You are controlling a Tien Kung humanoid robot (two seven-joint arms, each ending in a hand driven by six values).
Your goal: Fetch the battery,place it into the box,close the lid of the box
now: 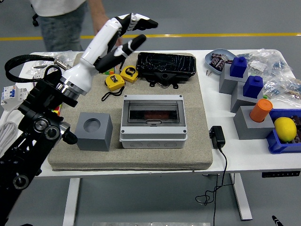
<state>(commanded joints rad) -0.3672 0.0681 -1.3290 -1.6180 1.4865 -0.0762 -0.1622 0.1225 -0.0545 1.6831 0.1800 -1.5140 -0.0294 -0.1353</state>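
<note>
The grey box [153, 136] sits mid-mat with its tinted lid [153, 113] lying flat and shut. A dim reddish shape [153, 115] shows through the lid; I cannot tell whether it is the battery. My left hand [134, 29], white with black fingertips, is raised high above the mat's far left, well clear of the box. Its fingers are spread and hold nothing. A person [66, 19] stands at the far left of the table with hands off it.
A grey cube with a round hole [94, 131] stands left of the box. Two yellow tape measures [115, 82] and a black tray [165, 65] lie behind it. A black charger [217, 136], grey-and-blue blocks [244, 84], an orange cylinder [261, 109] and a lemon [285, 128] are at right.
</note>
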